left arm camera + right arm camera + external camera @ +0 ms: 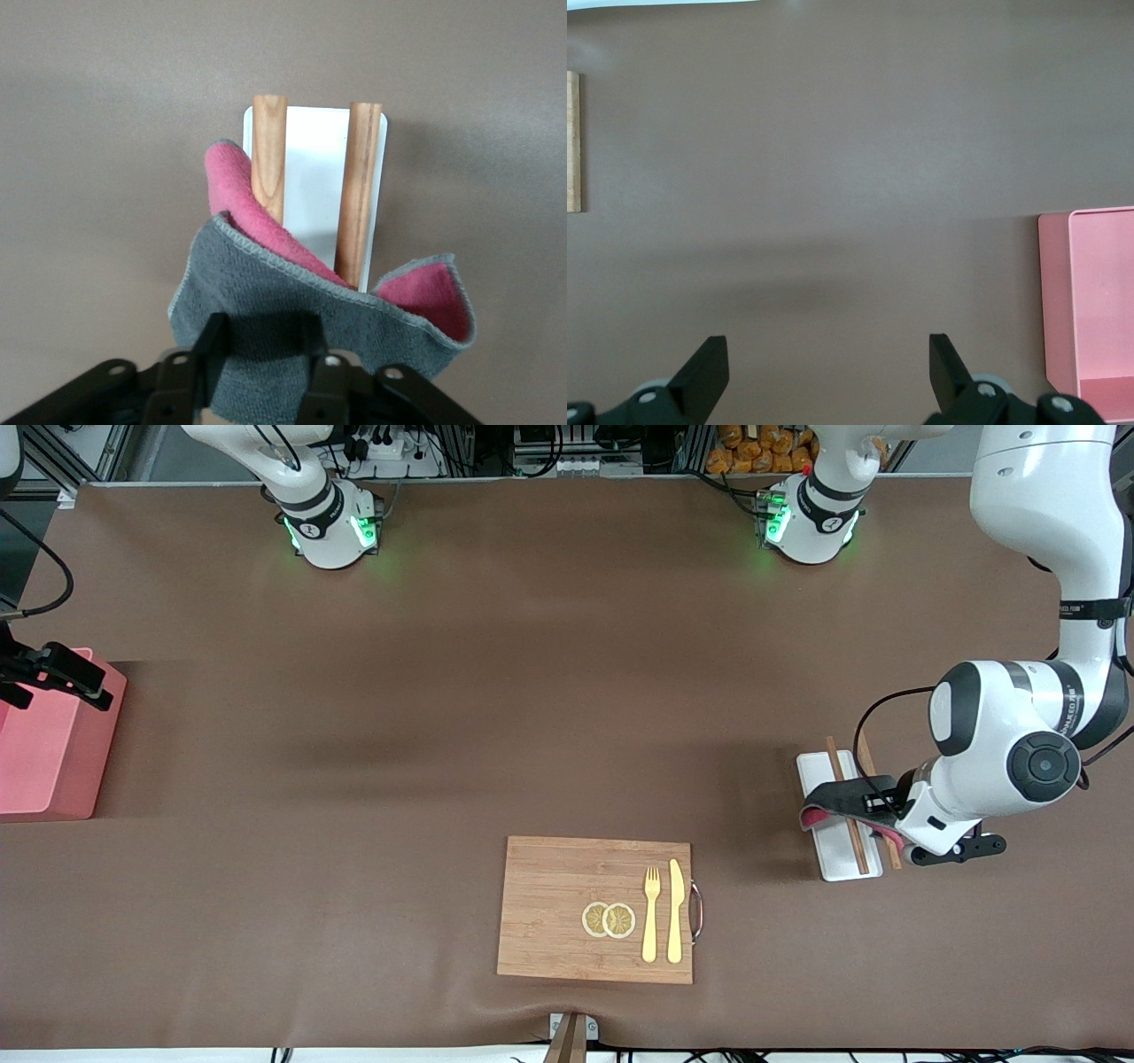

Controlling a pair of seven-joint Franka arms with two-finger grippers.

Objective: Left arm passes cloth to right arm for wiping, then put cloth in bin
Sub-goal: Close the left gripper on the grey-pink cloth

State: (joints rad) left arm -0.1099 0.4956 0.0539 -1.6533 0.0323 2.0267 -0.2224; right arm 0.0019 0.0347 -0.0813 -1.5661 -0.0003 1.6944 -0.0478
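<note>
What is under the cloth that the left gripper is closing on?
Under the cloth, which the left gripper is closing on, lie two wooden sticks on a flat white tray. Their ends nearest the gripper are covered. The right gripper waits open beside the bin.

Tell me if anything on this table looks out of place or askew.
Only the cloth: it lies bunched over the two wooden sticks on the white tray, and the left gripper is closing on it. The right gripper waits open by the pink bin. Fork, knife and slices sit neatly on the cutting board.
</note>
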